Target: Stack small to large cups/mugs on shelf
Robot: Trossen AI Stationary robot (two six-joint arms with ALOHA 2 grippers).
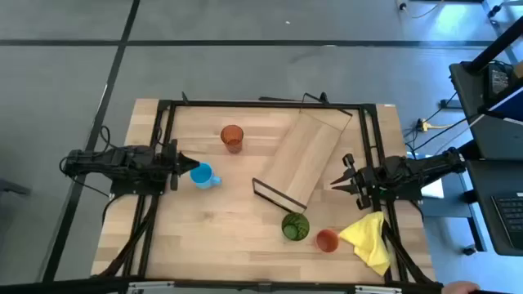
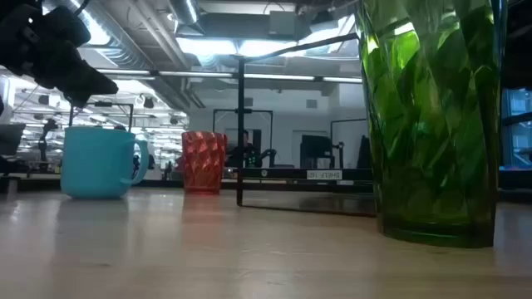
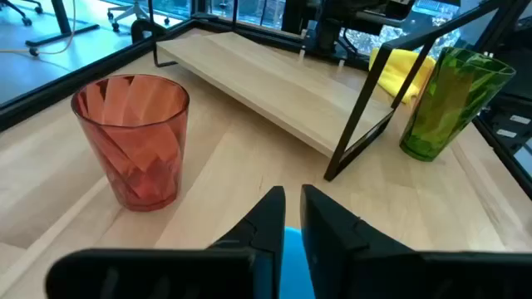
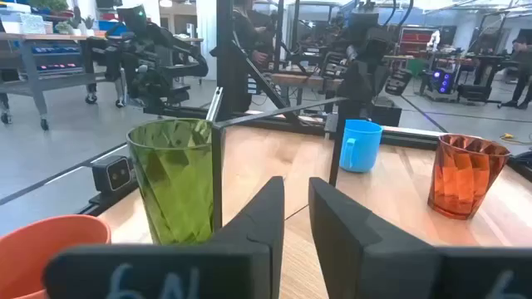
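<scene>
The left claw (image 1: pixel 181 168), jaws nearly pressed together and gripping nothing, is poised over the blue mug (image 1: pixel 203 175); if lowered so, the mug could be toppled.

The right claw (image 1: pixel 339 181), likewise narrowed and empty, is parked beside the shelf (image 1: pixel 304 157).

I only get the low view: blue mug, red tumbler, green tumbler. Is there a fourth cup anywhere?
Observer: Yes, a small orange cup stands between the green tumbler and a yellow cloth.
Operator: Anything on the shelf yet?
Observer: No, the shelf lies slantwise mid-table with no cup on it.
Operator: Where is the right gripper?
Observer: The right gripper is empty, just off the shelf's long edge, on the side where the cloth lies.
</scene>
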